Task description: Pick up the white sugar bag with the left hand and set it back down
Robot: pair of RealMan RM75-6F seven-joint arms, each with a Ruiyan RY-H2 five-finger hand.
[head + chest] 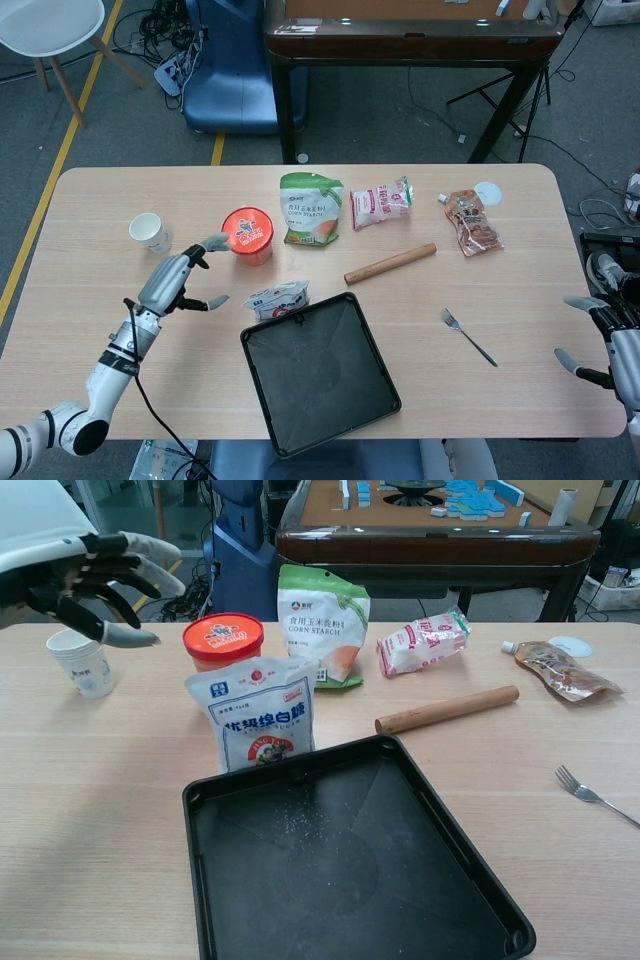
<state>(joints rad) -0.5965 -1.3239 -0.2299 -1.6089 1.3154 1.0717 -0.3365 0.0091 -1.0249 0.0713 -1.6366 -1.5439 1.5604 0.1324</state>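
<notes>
The white sugar bag (277, 299) (255, 714) stands on the table, leaning against the far left edge of the black tray (320, 372) (350, 860). Nothing holds it. My left hand (175, 282) (95, 575) hovers above the table to the left of the bag, well apart from it, fingers spread and empty. My right hand (605, 335) shows at the far right edge of the head view, over the table's right edge, fingers apart and holding nothing.
A red-lidded tub (247, 234) (222, 641) and a paper cup (149, 231) (82, 661) stand near my left hand. Behind lie a corn starch bag (311, 208), a pink-white packet (381, 202), a rolling pin (390, 263), a brown pouch (472, 222) and a fork (468, 336).
</notes>
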